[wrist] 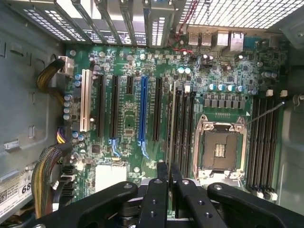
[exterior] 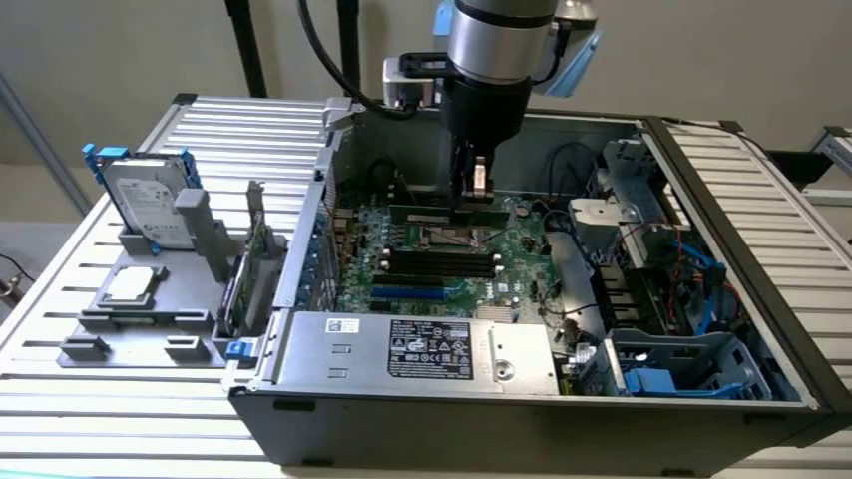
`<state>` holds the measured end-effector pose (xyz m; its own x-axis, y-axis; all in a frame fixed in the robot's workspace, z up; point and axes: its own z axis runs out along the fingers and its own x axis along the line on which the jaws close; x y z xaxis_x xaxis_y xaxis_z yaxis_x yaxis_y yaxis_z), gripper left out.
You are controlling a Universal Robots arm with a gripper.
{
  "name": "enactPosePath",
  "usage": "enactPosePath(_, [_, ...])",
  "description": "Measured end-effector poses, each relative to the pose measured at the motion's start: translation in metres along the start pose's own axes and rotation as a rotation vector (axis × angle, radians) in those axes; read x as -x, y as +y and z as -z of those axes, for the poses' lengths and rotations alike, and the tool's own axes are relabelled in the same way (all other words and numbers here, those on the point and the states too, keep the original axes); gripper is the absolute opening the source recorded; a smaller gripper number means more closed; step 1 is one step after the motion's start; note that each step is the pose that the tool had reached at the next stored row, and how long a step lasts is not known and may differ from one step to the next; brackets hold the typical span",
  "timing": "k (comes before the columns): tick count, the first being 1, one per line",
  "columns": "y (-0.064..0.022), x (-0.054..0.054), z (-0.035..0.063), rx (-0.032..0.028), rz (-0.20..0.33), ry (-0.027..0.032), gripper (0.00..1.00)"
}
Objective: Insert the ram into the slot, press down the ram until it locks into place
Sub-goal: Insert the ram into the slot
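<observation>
**A:** Exterior view first. Where's the ram (exterior: pixel 446 216)?

**B:** It's pinched in the gripper (exterior: pixel 476 200), whose fingers are closed on its upper edge. It hangs level over the motherboard (exterior: pixel 522 241), above the black slots (exterior: pixel 440 262). I'd judge it isn't seated yet.

**A:** What matters for this step?

**B:** Keep the ram level and parallel to the slots so both ends meet the clips together. Then press straight down without rocking it.

**A:** And the wrist view?

**B:** The gripper (wrist: pixel 168 183) is clamped on the ram (wrist: pixel 172 123). The ram runs alongside the slots (wrist: pixel 184 123), beside the processor socket (wrist: pixel 221 149).

**A:** How does it look?

**B:** Edge-on it's a thin pale line. From outside it's a long, slim green strip.
</observation>
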<state>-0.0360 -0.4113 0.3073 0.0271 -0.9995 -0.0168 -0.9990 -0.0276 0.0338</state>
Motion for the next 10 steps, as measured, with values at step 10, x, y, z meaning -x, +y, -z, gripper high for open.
enactPosePath(10, [0.0021, 0.0, -0.0182, 0.0, 0.0, 0.0, 0.13])
